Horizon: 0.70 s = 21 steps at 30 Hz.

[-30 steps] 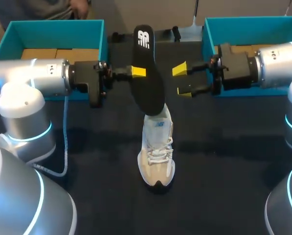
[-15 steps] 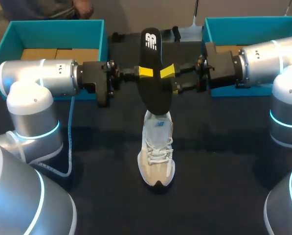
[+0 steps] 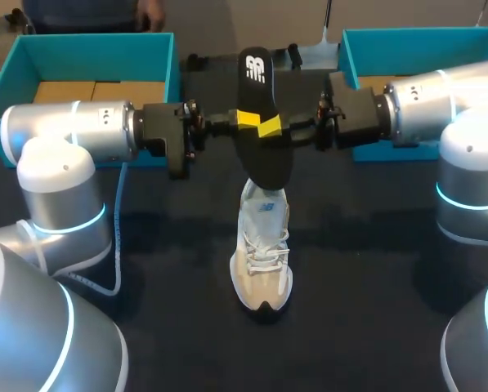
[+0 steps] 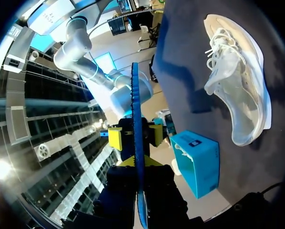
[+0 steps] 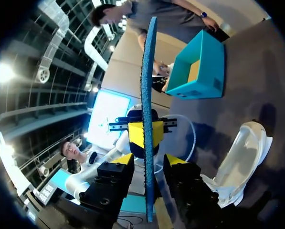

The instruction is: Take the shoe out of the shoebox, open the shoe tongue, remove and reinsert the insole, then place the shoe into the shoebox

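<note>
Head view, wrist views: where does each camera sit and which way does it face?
Head view: above and behind the robot, looking down on the table; left arm and right arm meet at the insole.
Left wrist view: on the left wrist, looking along the left gripper toward the right arm.
Right wrist view: on the right wrist, looking along the right gripper toward the left arm.
Shared: both wrist views show the insole edge-on and the shoe.

The insole (image 3: 270,163) looks matt black foam, the shoe (image 3: 261,261) beige mesh cloth, the table cover (image 3: 374,269) dark fabric.
</note>
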Each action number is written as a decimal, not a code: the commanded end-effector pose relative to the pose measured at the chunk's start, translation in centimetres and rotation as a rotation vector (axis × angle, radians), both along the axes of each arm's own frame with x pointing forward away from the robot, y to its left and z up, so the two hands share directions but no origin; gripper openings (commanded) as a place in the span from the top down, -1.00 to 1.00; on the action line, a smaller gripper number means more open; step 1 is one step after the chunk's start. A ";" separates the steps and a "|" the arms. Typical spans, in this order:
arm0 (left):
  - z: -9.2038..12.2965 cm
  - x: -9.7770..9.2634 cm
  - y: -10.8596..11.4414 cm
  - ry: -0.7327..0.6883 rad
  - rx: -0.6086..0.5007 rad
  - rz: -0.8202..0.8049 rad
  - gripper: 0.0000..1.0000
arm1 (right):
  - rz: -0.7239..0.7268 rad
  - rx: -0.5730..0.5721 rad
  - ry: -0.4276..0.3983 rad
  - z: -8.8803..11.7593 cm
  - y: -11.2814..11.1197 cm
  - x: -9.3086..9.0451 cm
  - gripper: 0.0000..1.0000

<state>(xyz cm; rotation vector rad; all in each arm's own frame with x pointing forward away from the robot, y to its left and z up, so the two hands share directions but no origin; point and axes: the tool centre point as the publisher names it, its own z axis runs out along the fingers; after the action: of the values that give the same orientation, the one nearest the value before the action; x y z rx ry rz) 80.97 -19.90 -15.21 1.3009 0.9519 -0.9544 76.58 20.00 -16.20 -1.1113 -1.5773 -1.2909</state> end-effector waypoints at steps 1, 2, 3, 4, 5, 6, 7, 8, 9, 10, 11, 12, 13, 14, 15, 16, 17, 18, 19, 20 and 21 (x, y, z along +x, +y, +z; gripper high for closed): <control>-0.1 -0.1 -0.1 -0.001 -0.002 0.010 1.00 | 0.005 0.000 -0.001 -0.1 0.4 0.1 0.30; 0.0 -0.1 -0.1 0.000 -0.002 0.011 1.00 | 0.010 0.000 0.001 0.0 0.5 0.1 0.32; -0.1 -0.1 -0.1 0.001 -0.001 0.012 1.00 | 0.011 0.000 0.001 0.0 0.5 0.1 0.34; 0.0 0.0 -0.1 0.002 -0.001 0.012 1.00 | 0.012 0.001 0.002 0.0 0.5 0.1 0.37; 0.0 0.0 -0.1 0.002 -0.001 0.012 1.00 | 0.014 0.001 0.003 -0.1 0.6 0.1 0.44; 0.0 0.0 -0.1 0.002 0.000 0.012 1.00 | 0.015 0.002 0.003 -0.1 0.6 0.1 0.52; 0.0 0.0 -0.1 0.002 0.000 0.012 1.00 | 0.016 0.003 0.004 -0.1 0.6 0.1 0.55; 0.0 0.0 -0.1 0.001 0.000 0.013 1.00 | 0.017 0.004 0.003 -0.1 0.6 0.1 0.58; 0.0 0.0 -0.1 0.002 0.000 0.014 1.00 | 0.018 0.005 0.004 -0.1 0.6 0.1 0.62; 0.1 0.0 -0.1 0.003 -0.001 0.013 1.00 | 0.019 0.005 0.004 -0.1 0.7 0.1 0.62; 0.2 -0.1 -0.2 0.004 -0.001 0.012 1.00 | 0.020 0.005 0.004 -0.2 0.7 0.1 0.65; 0.2 -0.2 -0.2 0.004 -0.002 0.010 1.00 | 0.020 0.005 0.004 -0.2 0.7 0.1 0.71; 0.2 -0.2 -0.3 0.003 -0.002 0.008 1.00 | 0.020 0.006 0.004 -0.2 0.7 0.1 0.77; 0.2 -0.3 -0.3 0.003 -0.003 0.007 1.00 | 0.020 0.006 0.004 -0.2 0.7 0.1 0.80; 0.2 -0.3 -0.3 0.004 -0.002 0.007 1.00 | 0.020 0.007 0.004 -0.2 0.7 0.1 0.90; 0.2 -0.3 -0.3 0.005 -0.002 0.008 1.00 | 0.021 0.008 0.003 -0.2 0.7 0.1 0.95; 0.1 -0.3 -0.3 0.005 0.000 0.009 1.00 | 0.021 0.008 0.003 -0.2 0.7 0.1 1.00; 0.1 -0.3 -0.3 0.006 0.001 0.009 1.00 | 0.021 0.010 0.003 -0.2 0.7 0.1 1.00; 0.0 -0.3 -0.3 0.006 0.003 0.010 1.00 | 0.022 0.011 0.003 -0.2 0.7 0.1 1.00; 0.0 -0.3 -0.2 0.007 0.005 0.011 1.00 | 0.023 0.013 0.002 -0.2 0.7 0.1 1.00; 0.0 -0.3 -0.2 0.007 0.007 0.012 1.00 | 0.024 0.016 0.001 -0.2 0.7 0.1 1.00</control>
<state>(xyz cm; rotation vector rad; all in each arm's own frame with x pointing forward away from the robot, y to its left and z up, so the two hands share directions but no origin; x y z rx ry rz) 80.83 -20.06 -15.17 1.2964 0.9640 -0.9527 76.54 20.53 -16.28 -1.0836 -1.5738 -1.2829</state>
